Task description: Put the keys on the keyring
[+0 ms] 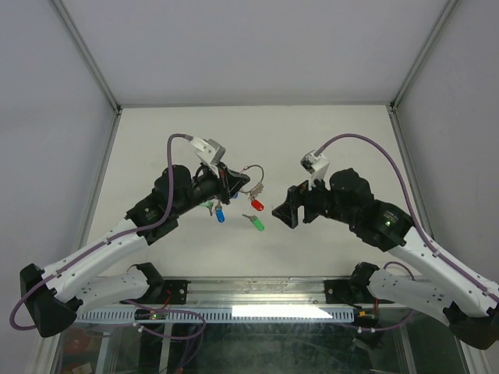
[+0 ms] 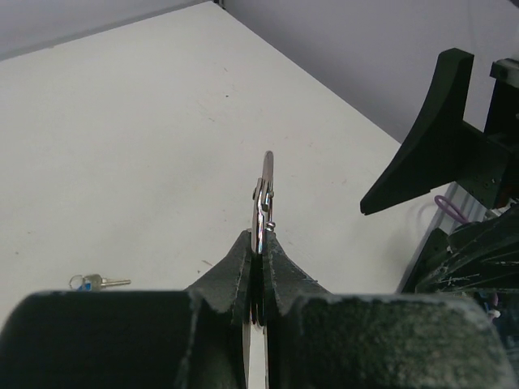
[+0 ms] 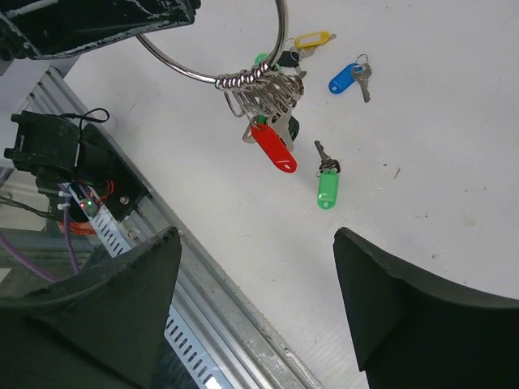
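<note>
Well, from where I stand the left hand [image 2: 259,240] is pressed together on the thin round silver wire keyring [image 3: 204,76]. It pinches the wire edge-on between its black fingers [image 2: 235,267] and holds the keyring up off the flat white bench [image 1: 312,132]. In the left wrist view the keyring shows only as a narrow upright sliver of metal rising out of the closed tips.

A tight bunch of small silver clips [image 3: 268,85] is threaded on the keyring's lower arc, crowded side by side. A red-capped silver key [image 3: 272,147] hangs down from that bunch, with a dark cap just behind it that I cannot make out properly.

Other keys lie loose on the bench. A green-capped silver key [image 3: 327,186] lies flat just below the keyring, beside the hanging red one and apart from it. A blue-capped silver key [image 3: 347,77] lies on the side of the keyring away from the right hand [image 3: 258,243], clear of the wire. A yellow-capped silver key [image 3: 312,39] lies close to the keyring's rim; I cannot tell whether it touches.

That right hand is spread wide, its two black prongs well apart with nothing between them. It points at the keyring from the right, near it but not touching.
</note>
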